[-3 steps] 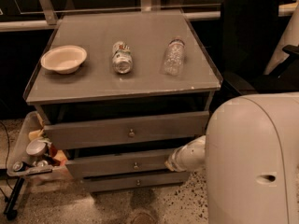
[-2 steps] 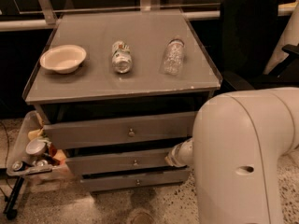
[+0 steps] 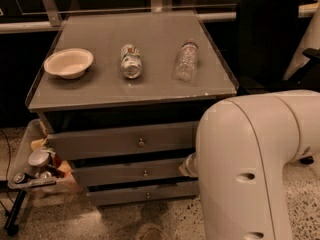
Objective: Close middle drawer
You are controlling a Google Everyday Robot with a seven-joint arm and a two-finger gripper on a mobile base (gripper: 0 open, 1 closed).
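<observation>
Since a second ago the white arm (image 3: 250,154) has swung further left across the right-hand side of the cabinet (image 3: 150,91), so its bulky shell now hides more of the drawer fronts' right ends; the middle drawer has moved a little further in, and the things on the cabinet top lie as they did before. Nearest the camera, the arm fills the space in front of the cabinet's right corner, above the speckled floor (image 3: 75,219). Only a pale rounded bit of the gripper (image 3: 189,165) peeks out from behind the shell, right at the right end of the middle drawer (image 3: 120,174); whether it is open or closed cannot be told, nor whether it actually touches the front.

On the cabinet's front, the lowest drawer (image 3: 125,195) sits at the bottom. The middle drawer lies just above it, its narrow grey front carrying a small round knob (image 3: 145,173) at centre, with a dark gap running along its upper edge. The taller top drawer (image 3: 100,143) is above that. A tray (image 3: 22,154) of small clutter hangs beside the cabinet's left side.

On the cabinet top, a pale bowl (image 3: 68,62) stands to the left, a can (image 3: 131,61) lies on its side in the middle, and a clear bottle (image 3: 186,60) lies to the right, all well apart. Behind the cabinet runs a metal rail (image 3: 25,27), and a black chair (image 3: 265,34) stands beyond its right rear corner
</observation>
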